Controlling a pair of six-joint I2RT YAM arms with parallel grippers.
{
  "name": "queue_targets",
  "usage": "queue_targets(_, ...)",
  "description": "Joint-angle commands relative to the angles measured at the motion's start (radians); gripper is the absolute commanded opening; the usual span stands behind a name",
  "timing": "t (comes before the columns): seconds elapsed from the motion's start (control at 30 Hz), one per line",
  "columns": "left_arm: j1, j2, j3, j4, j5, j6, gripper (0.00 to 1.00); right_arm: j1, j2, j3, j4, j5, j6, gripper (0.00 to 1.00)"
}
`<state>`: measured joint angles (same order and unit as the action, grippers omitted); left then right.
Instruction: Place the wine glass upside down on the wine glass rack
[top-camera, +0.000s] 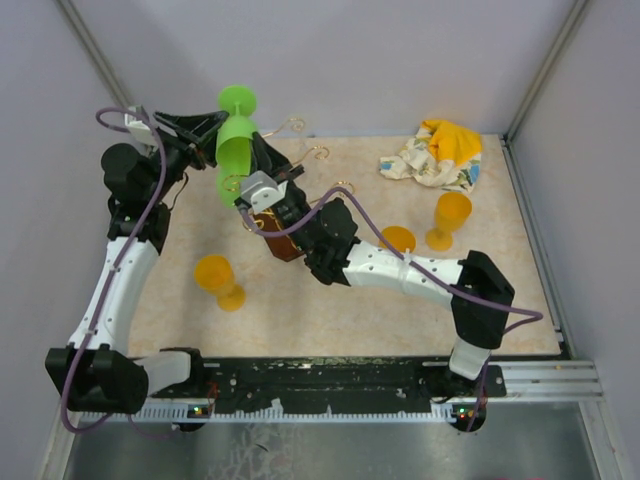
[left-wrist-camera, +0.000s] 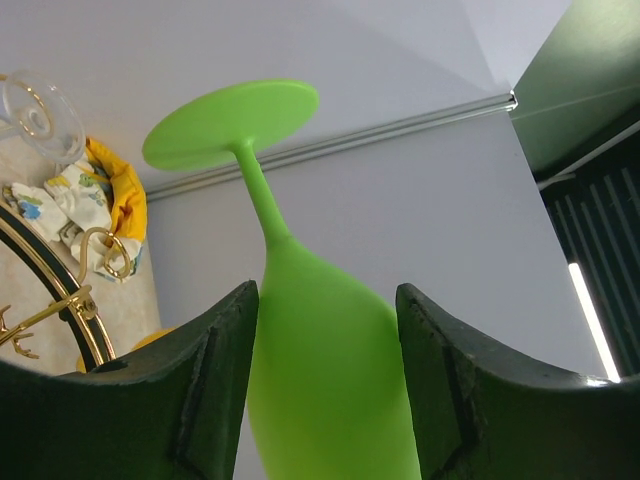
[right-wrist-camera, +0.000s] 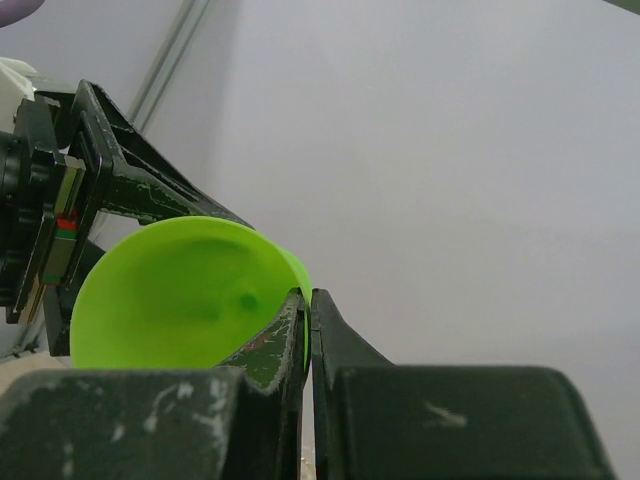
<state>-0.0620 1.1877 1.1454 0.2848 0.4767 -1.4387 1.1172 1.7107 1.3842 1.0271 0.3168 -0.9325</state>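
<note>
Glass: the green glass (top-camera: 237, 140) is on its side with its foot towards the back wall. It is up in the air, close to the gold arms of the rack (top-camera: 283, 243), not hung on it yet.
Left gripper (left-wrist-camera: 325, 300): its fingers (left-wrist-camera: 200, 380) sit one on each side of the bowl, right up against it. I cannot tell if they squeeze it.
Right gripper (right-wrist-camera: 308, 300): its fingers (right-wrist-camera: 270, 345) are pressed together and pinch the glass's rim.
Table (top-camera: 330, 320): three orange cups (top-camera: 218, 275) and a crumpled cloth (top-camera: 437, 155).
</note>
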Motion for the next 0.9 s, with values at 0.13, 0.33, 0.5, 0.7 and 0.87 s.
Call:
queue_targets(0.13, -0.013, -0.023, 0.000, 0.005, 0.035, 0.000, 0.63, -0.002, -0.050, -0.015, 0.078, -0.058, 0.057, 0.00)
queue_targets(0.33, -0.012, -0.015, -0.006, 0.034, 0.040, -0.018, 0.62, -0.002, -0.067, -0.030, 0.016, -0.117, 0.126, 0.00)
queue_targets(0.5, -0.012, -0.006, -0.017, 0.061, 0.056, -0.039, 0.62, -0.002, -0.097, -0.054, 0.018, -0.142, 0.156, 0.00)
queue_targets(0.7, -0.012, -0.001, -0.036, 0.090, 0.060, -0.066, 0.62, -0.002, -0.112, -0.071, 0.023, -0.132, 0.146, 0.00)
queue_targets(0.87, -0.012, 0.005, -0.033, 0.101, 0.059, -0.067, 0.58, -0.002, -0.121, -0.083, 0.019, -0.144, 0.160, 0.00)
